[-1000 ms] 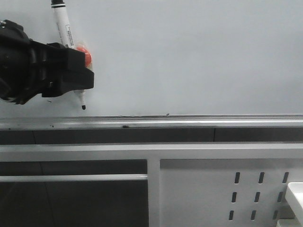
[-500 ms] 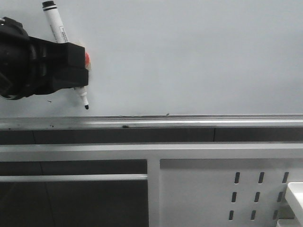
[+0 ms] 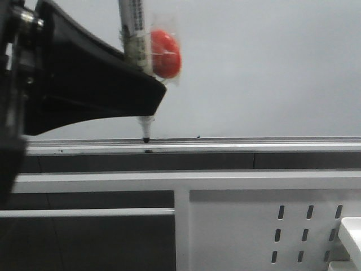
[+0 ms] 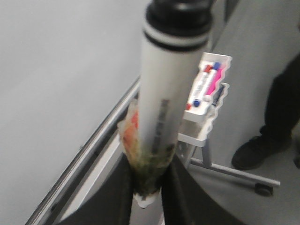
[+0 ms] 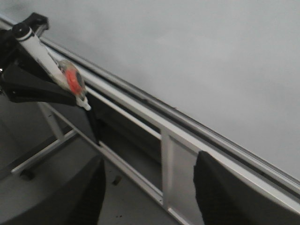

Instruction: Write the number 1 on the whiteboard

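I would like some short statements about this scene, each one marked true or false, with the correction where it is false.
1. The left pincer holds a marker. True.
2. In the front view the marker's black tip points up. False: the tip points down, just above the silver strip at the lower edge of the whiteboard.
3. A number 1 is already drawn on the whiteboard. False: no stroke shows on the visible part of the board.
4. A red piece sits beside the marker at the pincer. True.
5. The right pincer grips a second marker. False: its fingers stand apart with nothing between them.
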Available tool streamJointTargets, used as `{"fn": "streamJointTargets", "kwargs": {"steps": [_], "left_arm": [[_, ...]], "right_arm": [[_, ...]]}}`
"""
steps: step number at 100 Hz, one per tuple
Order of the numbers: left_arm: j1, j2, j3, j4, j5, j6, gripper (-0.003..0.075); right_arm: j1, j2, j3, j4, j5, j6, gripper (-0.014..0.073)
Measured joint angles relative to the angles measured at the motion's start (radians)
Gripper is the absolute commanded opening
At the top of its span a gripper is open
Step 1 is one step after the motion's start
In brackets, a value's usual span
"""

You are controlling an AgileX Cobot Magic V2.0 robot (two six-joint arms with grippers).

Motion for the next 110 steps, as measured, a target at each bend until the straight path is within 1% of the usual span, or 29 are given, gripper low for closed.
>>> {"fn": "streamJointTargets", "kwargs": {"steps": [11,21,33,47,62,77,89,99,110], "left_arm": [[-0.099,-0.027,-0.049,0.075,0.173,0.000,-0.0020],[-0.161,-0.027,-0.087,0.158,0.337,0.000,-0.0020],[-0.193,-0.027,-0.134,0.208,0.435,0.000,-0.0020],[-0.196,-0.027,-0.176,0.221,0.462,0.000,-0.0020],[-0.196,-0.027,-0.204,0.236,0.475,0.000,-0.0020],[-0.196,-0.027,-0.208,0.247,0.497,0.000,-0.0020],[-0.196,-0.027,-0.208,0.250,0.517,0.000,-0.0020],[-0.196,-0.027,-0.208,0.251,0.529,0.000,-0.0020],[-0.196,-0.027,-0.208,0.251,0.546,0.000,-0.0020]], "right_arm": [[0.000,0.095,-0.068,0.097,0.040,-0.116,0.0377],[0.000,0.184,-0.131,0.182,0.099,-0.226,0.0377],[0.028,0.257,-0.191,0.234,0.118,-0.295,0.0377],[0.089,0.314,-0.214,0.237,0.118,-0.317,0.0377],[0.211,0.362,-0.215,0.152,0.088,-0.322,0.0377],[0.345,0.418,-0.215,0.081,-0.027,-0.323,0.0377],[0.443,0.484,-0.215,0.069,-0.154,-0.324,0.0378],[0.496,0.548,-0.215,0.068,-0.230,-0.324,0.0378],[0.526,0.607,-0.215,0.068,-0.278,-0.324,0.0378]]}}
